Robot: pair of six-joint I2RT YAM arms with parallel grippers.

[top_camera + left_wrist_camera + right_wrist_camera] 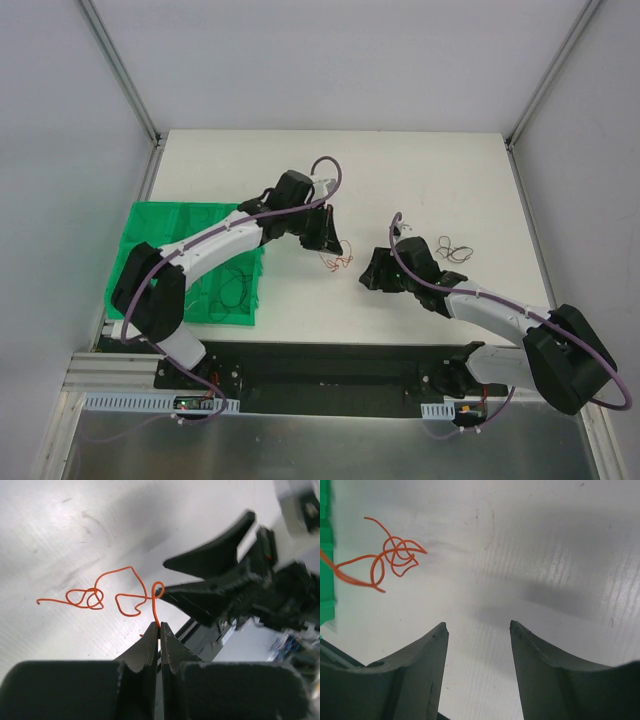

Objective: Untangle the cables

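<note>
Left wrist view shows the thin, kinked orange-red wire (pixel 125 592) most plainly. One end rises straight out of the left gripper (pixel 160 626), whose jaws are pressed together on it. The rest runs off through a small loop, a sharp bend and a knot-like curl to a free tip over the white surface (pixel 60 530). Whether the strand touches the surface or hangs just above it I cannot tell. From the overhead camera this wire sits near the middle of the surface, between the two arms. A small bunch of thin dark curly wires (pixel 455 248) lies apart to the right, beyond the right arm, and another dark wire loop (pixel 232 288) rests in the green plastic tray (pixel 150 215) at the left. The right gripper (pixel 477 626) hovers low near the orange-red wire with its jaws spread and nothing between them. Its own camera sees the curl off to the upper left, out of line with the gap.

The step in hand looks like working this one strand free: one end is pinned and the curl is not yet opened. The next move likely calls for the right gripper to swing toward the curl, close on the strand beyond it and draw away gently, since so fine a wire may slip or pull tight
</note>
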